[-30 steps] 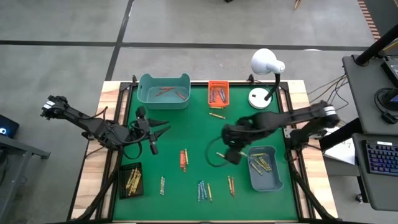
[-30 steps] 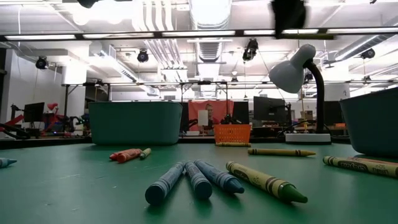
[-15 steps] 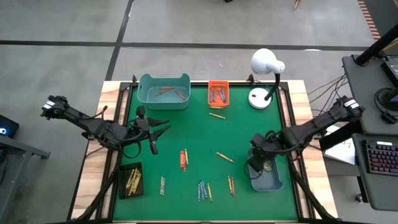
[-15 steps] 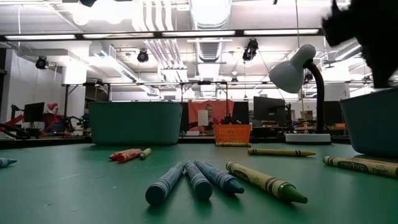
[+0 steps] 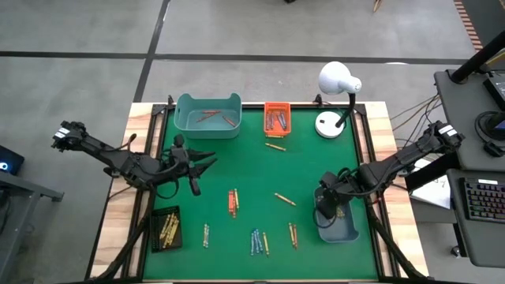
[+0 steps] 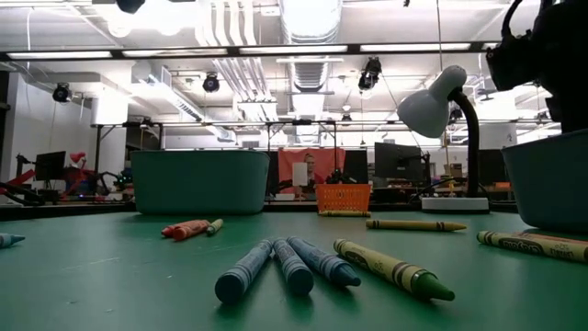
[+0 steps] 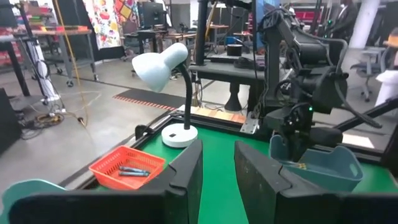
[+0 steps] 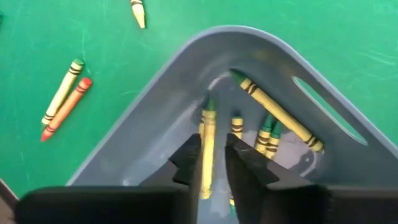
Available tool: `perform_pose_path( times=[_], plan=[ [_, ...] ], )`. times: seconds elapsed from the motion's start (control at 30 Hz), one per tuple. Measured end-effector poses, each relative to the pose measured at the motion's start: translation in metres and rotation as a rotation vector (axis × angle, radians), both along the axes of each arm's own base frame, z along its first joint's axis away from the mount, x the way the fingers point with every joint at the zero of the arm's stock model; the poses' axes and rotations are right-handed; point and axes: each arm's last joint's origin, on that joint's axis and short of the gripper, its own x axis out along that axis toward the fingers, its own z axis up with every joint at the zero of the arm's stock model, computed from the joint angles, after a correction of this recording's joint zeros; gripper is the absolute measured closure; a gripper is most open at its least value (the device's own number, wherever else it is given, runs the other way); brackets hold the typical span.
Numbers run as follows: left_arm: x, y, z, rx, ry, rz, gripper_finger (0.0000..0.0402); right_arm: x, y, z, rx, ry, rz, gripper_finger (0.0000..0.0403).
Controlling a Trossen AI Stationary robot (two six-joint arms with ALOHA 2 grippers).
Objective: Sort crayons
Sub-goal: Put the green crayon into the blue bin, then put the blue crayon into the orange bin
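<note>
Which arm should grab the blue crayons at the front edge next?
Left, probably: left gripper hovers open and empty. Right gripper is busy over the grey-blue bin, a crayon just let go. Blue crayons lie roughly between both.

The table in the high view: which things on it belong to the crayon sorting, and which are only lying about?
Belonging to the job:
- loose crayons on the green mat
- teal bin with red crayons
- orange basket
- black tray
- grey-blue bin, right gripper over it, a green crayon just let go

Only lying about:
- white desk lamp
- left gripper, waiting
</note>
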Motion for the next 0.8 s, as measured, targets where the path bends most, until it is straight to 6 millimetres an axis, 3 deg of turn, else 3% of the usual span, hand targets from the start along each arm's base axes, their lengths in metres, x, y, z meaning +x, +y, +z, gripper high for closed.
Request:
perform_pose_path(
  times=[0.17, 0.47, 0.63, 0.8],
  plan=[
    [0.0, 0.0, 0.0, -0.044, -0.018, 0.003, 0.0326, 0.0, 0.0, 0.0, -0.01, -0.005, 0.03, 0.0301],
    [0.005, -0.002, -0.004, -0.354, -0.136, 0.024, 0.0326, 0.007, 0.0, 0.014, -0.143, -0.108, 0.136, 0.0294],
    [0.024, -0.013, -0.016, -0.624, -0.144, -0.013, 0.0326, 0.012, 0.0, 0.02, -0.204, -0.169, 0.186, 0.0301],
    [0.056, -0.038, -0.02, -0.827, 0.004, -0.096, 0.0331, 0.018, 0.002, 0.025, -0.202, -0.237, 0.204, 0.0305]
  ],
)
